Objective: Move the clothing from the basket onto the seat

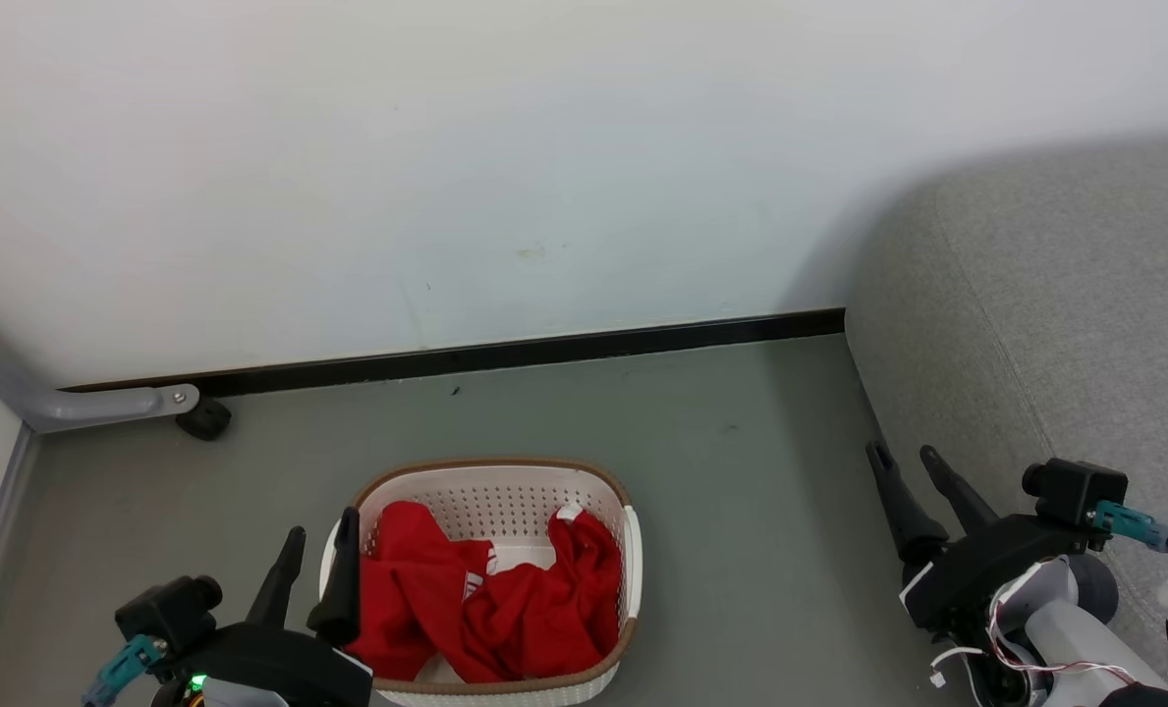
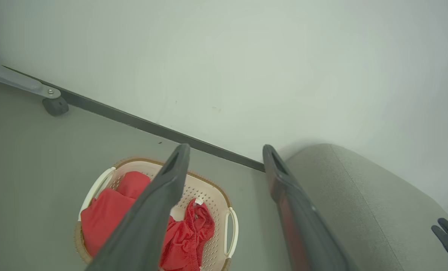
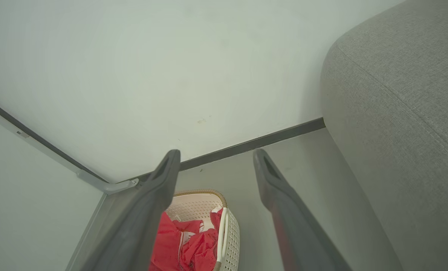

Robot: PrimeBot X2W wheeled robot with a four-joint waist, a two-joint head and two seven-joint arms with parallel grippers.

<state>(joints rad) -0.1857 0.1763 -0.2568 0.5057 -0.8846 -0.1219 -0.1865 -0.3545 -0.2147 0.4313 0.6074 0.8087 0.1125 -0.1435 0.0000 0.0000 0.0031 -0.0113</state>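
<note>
Bright red clothing (image 1: 505,599) lies crumpled in the cream basket (image 1: 505,475) with a brown rim, on the grey floor at bottom centre. The same clothing (image 2: 107,214) and basket (image 2: 229,229) show in the left wrist view, and the clothing (image 3: 186,244) in the basket (image 3: 229,241) in the right wrist view. My left gripper (image 1: 320,535) hovers open at the basket's left edge, nothing between its fingers. My right gripper (image 1: 903,454) stands open and empty beside the grey seat (image 1: 1065,324), well to the right of the basket. The seat (image 2: 363,210) (image 3: 404,113) is bare.
A white wall with a dark skirting strip (image 1: 544,349) runs behind the basket. A grey metal leg with a black caster (image 1: 202,420) stands at the left by the wall. Open grey floor (image 1: 750,491) lies between the basket and the seat.
</note>
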